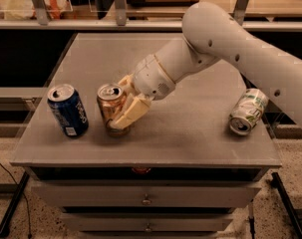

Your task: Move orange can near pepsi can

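so the gripper [119, 104] has its tan fingers [129, 114] opening around the orange can [106, 102], upright at the front left of the table [190, 133], just beside the pepsi can [68, 111] but not touching, while a pale green can [247, 111] lies tipped over well off right.

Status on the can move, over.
Pincer opening around orange can, table's front left. Orange can beside pepsi can, not touching. Nothing between them; pale can lies far right.
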You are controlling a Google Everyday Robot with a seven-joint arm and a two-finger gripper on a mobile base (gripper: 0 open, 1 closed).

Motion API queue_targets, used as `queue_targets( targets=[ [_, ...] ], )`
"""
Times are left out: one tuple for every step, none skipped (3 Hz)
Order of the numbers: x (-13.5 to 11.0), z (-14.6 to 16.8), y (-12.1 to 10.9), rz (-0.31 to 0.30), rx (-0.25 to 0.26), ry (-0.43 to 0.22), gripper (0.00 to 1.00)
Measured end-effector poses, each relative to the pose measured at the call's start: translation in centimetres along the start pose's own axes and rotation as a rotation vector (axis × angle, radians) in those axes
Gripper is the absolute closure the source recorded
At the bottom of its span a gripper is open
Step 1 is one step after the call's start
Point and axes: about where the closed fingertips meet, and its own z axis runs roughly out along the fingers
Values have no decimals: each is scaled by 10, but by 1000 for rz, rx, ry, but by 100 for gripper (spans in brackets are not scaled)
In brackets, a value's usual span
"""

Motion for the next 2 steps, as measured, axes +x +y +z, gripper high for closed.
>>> queue_targets(
  targets=[
    [0,0,0,0,0,0,13],
    [-4,11,2,-31,-2,-16,0]
  ],
)
